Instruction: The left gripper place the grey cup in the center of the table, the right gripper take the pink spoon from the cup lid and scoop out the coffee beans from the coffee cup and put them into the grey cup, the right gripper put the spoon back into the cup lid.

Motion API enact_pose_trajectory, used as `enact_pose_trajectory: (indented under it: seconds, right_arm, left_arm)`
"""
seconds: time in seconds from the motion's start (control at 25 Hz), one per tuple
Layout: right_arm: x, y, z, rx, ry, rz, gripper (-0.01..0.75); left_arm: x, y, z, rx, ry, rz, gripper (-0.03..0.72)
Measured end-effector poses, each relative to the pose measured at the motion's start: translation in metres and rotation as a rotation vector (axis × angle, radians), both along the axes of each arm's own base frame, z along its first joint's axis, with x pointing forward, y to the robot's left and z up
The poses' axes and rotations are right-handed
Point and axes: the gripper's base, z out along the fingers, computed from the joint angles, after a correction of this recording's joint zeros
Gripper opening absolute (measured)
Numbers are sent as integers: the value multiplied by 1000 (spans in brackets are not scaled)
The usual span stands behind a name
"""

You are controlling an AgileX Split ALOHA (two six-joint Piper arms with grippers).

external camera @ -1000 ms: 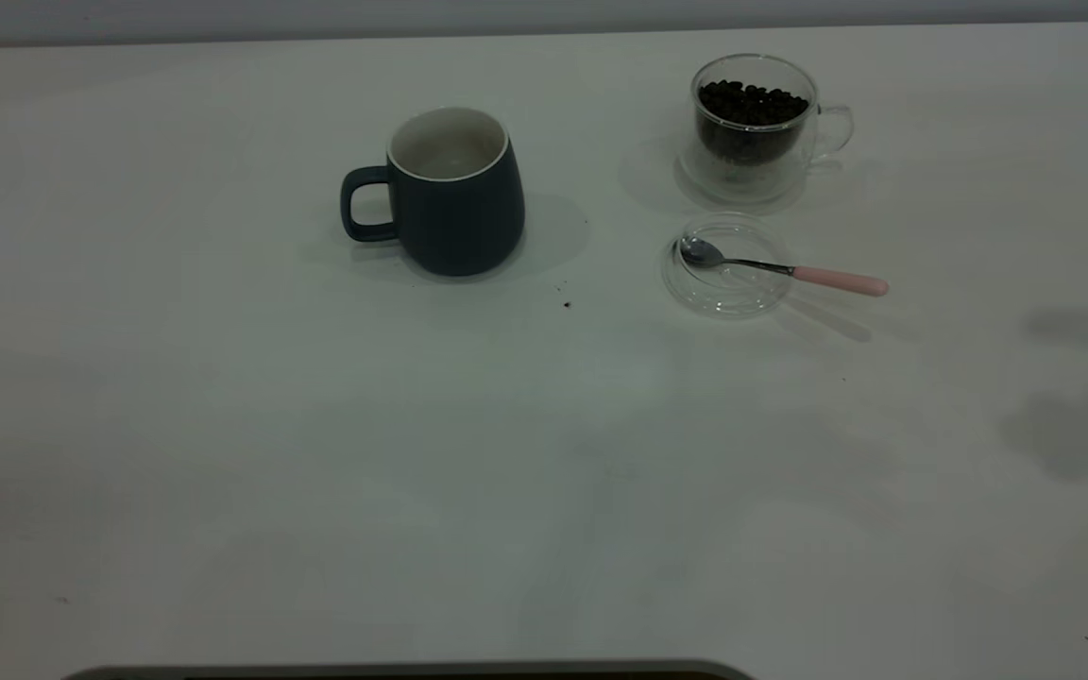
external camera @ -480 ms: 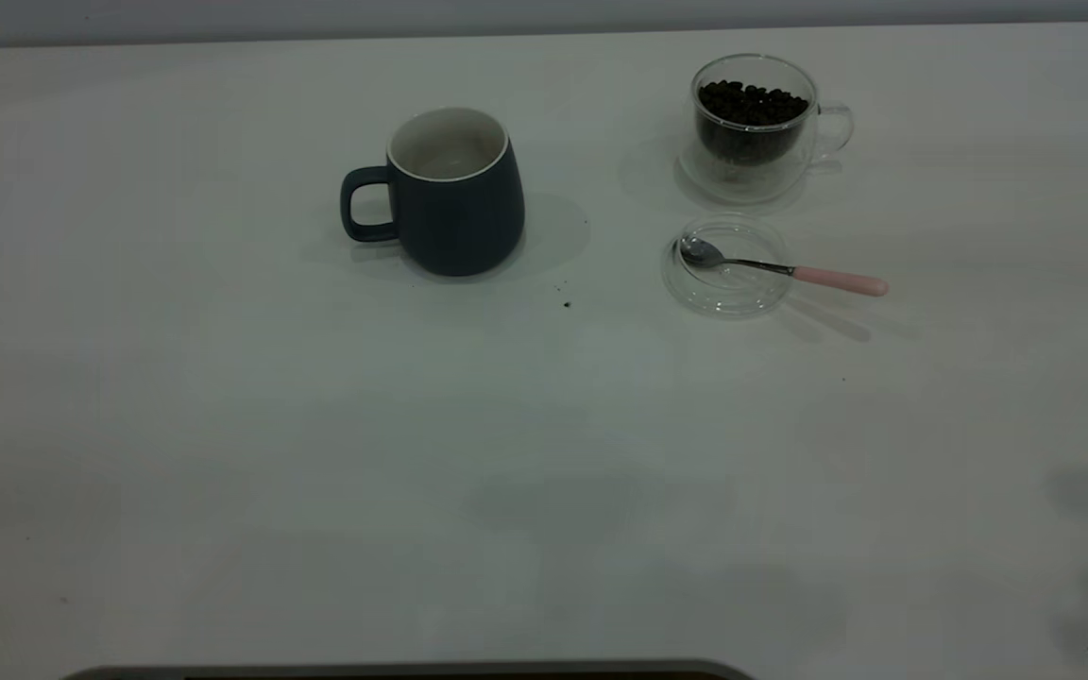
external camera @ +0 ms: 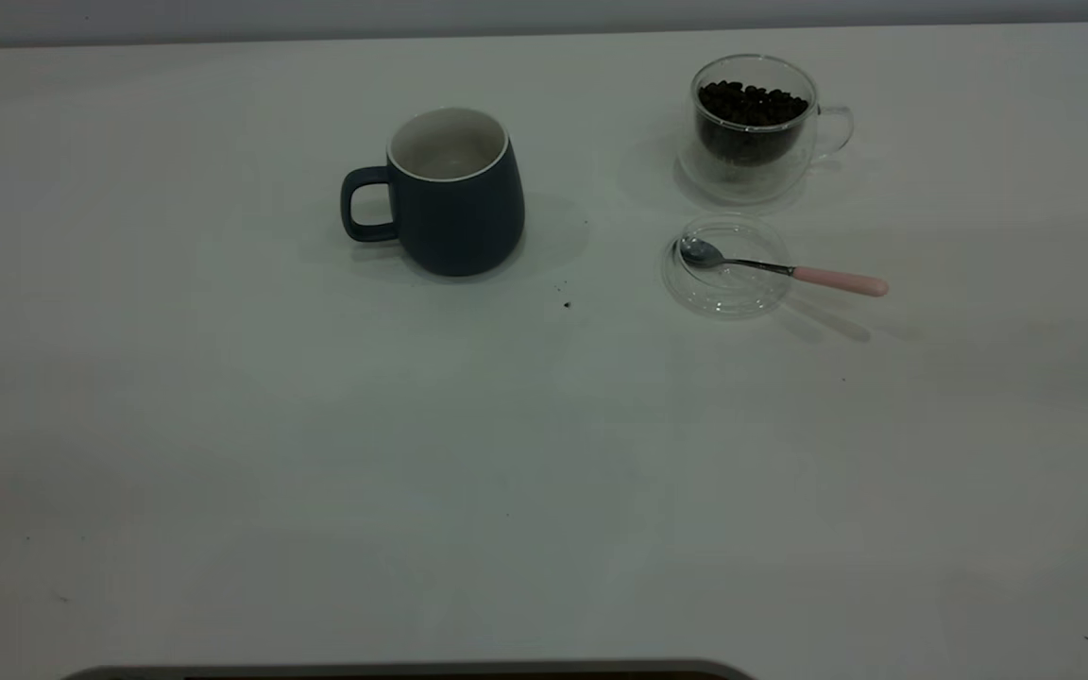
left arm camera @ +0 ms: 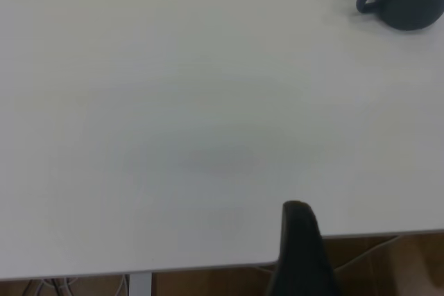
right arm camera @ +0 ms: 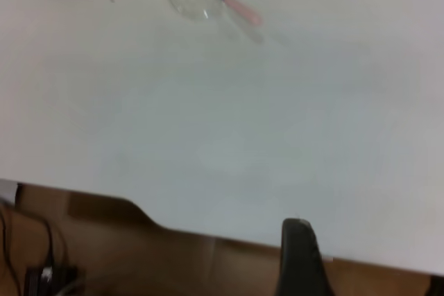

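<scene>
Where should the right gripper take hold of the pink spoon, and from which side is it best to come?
Probably the pink handle of the pink spoon, gripped from above. That end sticks out past the rim of the cup lid on the side away from the grey cup, over bare table, while the metal bowl lies inside the lid.

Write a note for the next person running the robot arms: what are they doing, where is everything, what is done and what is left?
Left gripper and right gripper: both parked at the table's near edge, holding nothing.
The dark blue-grey ceramic mug stands upright near the middle of the white table, white inside, no beans visible.
The clear glass cup of dark coffee beans stands far right.
The pink-handled metal spoon rests with its bowl in the round clear glass lid, handle out over the rim.
Done: mug seems placed.
Left: pick up spoon, scoop beans into mug, return spoon.
</scene>
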Motion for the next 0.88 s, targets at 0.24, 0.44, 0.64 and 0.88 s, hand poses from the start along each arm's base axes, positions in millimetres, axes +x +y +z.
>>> enact_pose_trajectory:
  seconds: [0.24, 0.44, 0.64, 0.88]
  right_arm:
    - [-23, 2, -21, -38, -52, 81, 547]
    - [-30, -3, -22, -76, -93, 58, 547]
    - [-40, -5, -21, -73, -165, 35, 543]
    - [-52, -5, -20, -55, -242, 25, 532]
  left_arm:
    - [0, 0, 0, 0, 0, 0, 565]
    - [0, 0, 0, 0, 0, 0, 565]
    - [0, 0, 0, 0, 0, 0, 565]
    - [0, 0, 0, 0, 0, 0, 565]
